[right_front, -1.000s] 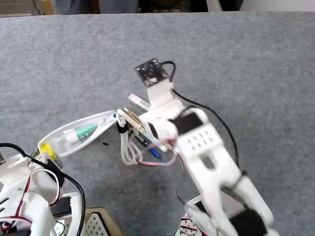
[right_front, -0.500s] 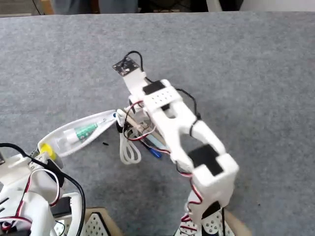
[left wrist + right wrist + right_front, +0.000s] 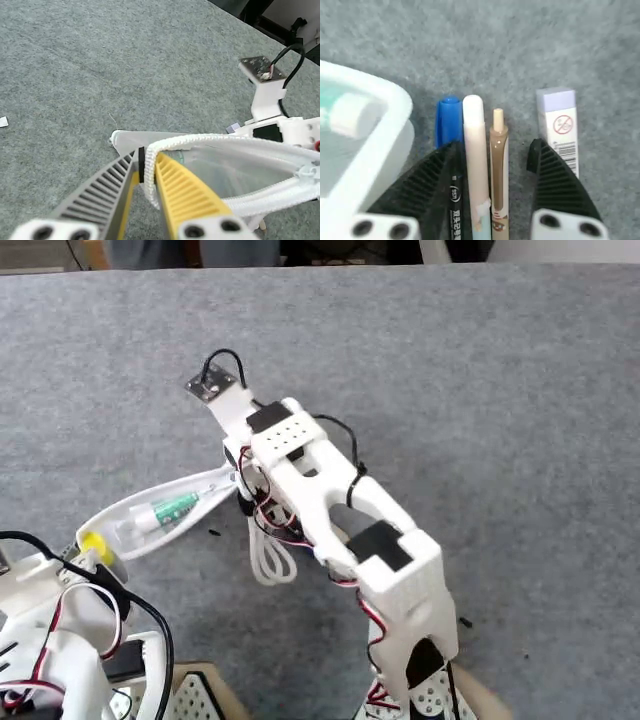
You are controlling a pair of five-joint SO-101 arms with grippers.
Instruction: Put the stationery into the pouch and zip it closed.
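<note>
The left gripper (image 3: pixel 141 161) is clamped shut on the white zipper edge of the pouch (image 3: pixel 227 172), one grey finger and one yellow finger pinching the rim at the pouch's closed end. From above, the pouch (image 3: pixel 170 508) lies on the grey table (image 3: pixel 500 370) between the two arms, with its other end gaping open toward the right arm (image 3: pixel 320 490), which reaches down to the pens beside the pouch. A tube with a green label (image 3: pixel 172 507) lies inside the see-through pouch. The right gripper (image 3: pixel 494 150) is down at the table with its black jaws spread apart, holding nothing. Between them lie a cream pen (image 3: pixel 474 135) and a tan pen (image 3: pixel 498 145), side by side and touching. A blue pen (image 3: pixel 447 122) lies just beside the cream pen, its lower part hidden behind one jaw, and close to the white rim of the pouch (image 3: pixel 385 125). An eraser (image 3: pixel 559 127) with a lilac end sits outside the other jaw, apart from the pens. All four lie on the table outside the pouch. A white looped cord (image 3: pixel 270 558) lies on the table beside the right arm
</note>
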